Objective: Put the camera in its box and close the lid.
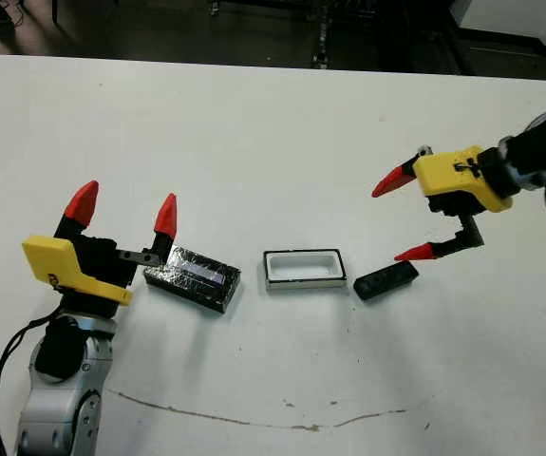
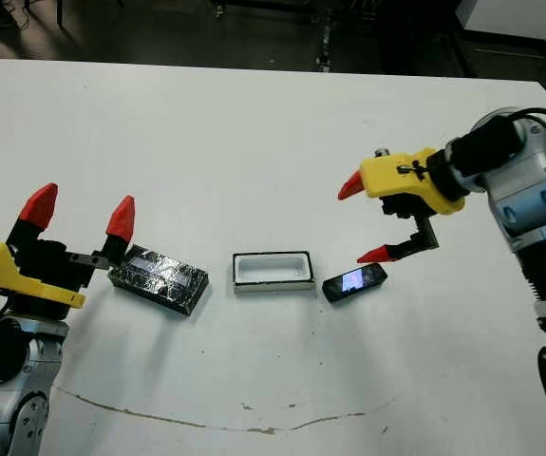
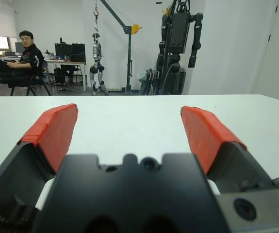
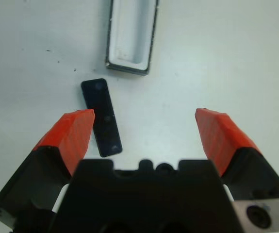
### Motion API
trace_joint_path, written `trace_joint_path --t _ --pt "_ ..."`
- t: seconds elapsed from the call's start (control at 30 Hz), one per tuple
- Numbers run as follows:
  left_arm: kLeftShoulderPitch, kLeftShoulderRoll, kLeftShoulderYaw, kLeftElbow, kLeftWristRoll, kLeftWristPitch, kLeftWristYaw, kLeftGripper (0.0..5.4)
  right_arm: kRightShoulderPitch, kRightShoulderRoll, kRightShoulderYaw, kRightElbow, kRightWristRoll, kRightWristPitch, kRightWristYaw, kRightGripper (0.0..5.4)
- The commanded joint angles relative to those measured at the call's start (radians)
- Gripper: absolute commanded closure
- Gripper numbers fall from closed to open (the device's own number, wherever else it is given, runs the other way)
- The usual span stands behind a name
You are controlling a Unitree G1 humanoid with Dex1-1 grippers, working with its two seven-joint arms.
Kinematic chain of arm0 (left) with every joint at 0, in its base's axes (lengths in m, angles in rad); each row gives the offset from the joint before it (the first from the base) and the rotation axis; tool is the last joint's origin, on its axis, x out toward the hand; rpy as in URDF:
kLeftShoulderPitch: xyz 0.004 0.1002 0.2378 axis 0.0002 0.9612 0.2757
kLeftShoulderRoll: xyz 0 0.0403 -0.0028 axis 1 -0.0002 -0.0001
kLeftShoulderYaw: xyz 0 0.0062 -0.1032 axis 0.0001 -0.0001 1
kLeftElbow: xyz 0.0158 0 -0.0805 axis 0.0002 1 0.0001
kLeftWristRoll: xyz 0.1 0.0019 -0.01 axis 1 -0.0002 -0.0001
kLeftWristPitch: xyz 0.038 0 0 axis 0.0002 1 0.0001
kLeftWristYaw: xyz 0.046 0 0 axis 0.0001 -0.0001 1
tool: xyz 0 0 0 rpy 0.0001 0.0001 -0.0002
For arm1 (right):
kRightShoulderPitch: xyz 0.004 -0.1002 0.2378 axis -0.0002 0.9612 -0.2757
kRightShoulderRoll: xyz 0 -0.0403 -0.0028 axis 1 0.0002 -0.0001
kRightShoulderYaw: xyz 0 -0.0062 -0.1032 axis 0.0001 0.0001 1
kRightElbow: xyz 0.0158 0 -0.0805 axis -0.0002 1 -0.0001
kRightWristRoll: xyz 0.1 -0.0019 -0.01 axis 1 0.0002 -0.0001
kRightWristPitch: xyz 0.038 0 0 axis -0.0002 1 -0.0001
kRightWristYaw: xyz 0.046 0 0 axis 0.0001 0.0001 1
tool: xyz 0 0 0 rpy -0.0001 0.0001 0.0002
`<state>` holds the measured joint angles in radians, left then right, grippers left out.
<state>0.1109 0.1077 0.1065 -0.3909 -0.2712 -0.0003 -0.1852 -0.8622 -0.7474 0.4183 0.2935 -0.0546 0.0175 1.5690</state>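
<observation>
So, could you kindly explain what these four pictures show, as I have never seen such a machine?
It is a humanoid robot with two arms at a white table. Two pictures come from its head, looking down; the other two from cameras on its wrists. On the table lie a glossy black lid, an open white box and a small black camera. The left gripper is open beside the lid; the right gripper is open above the camera. Neither holds anything. A person sits beyond the table.
</observation>
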Motion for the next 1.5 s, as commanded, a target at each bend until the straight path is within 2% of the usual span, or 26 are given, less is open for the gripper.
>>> trace_joint_path --t 0.03,0.17,0.37,0.5,0.67,0.8,1.37,1.5 --pt "0.01 -0.003 0.002 0.001 0.003 0.011 0.009 0.0 -0.004 0.013 0.015 0.03 -0.01 -0.022 0.022 0.01" --pt "0.011 0.002 0.003 0.005 0.015 0.0 0.009 0.0 -0.002 0.017 0.043 0.048 -0.025 -0.033 0.043 0.01" --pt "0.013 0.001 -0.001 0.004 0.023 0.0 0.013 0.0 -0.002 0.015 0.091 0.088 0.012 -0.034 0.045 0.01" --pt "0.012 -0.002 0.002 0.002 -0.006 0.01 0.003 0.0 0.001 0.015 0.116 0.085 0.009 -0.047 0.045 0.01" --pt "0.014 0.0 0.0 0.0 -0.008 0.011 0.002 0.0 0.01 0.02 0.127 0.084 -0.009 -0.065 0.045 0.01" --pt "0.015 0.001 0.001 0.006 -0.012 0.006 -0.002 0.0 0.029 0.024 0.129 0.073 -0.03 -0.073 0.045 0.01" --pt "0.018 -0.002 -0.011 0.004 -0.013 0.011 0.005 0.0 0.097 0.055 0.095 0.124 -0.028 -0.115 0.035 0.01" --pt "0.016 0.002 -0.012 0.005 -0.011 0.01 0.002 0.0 0.104 0.06 0.093 0.129 -0.031 -0.101 0.033 0.01"
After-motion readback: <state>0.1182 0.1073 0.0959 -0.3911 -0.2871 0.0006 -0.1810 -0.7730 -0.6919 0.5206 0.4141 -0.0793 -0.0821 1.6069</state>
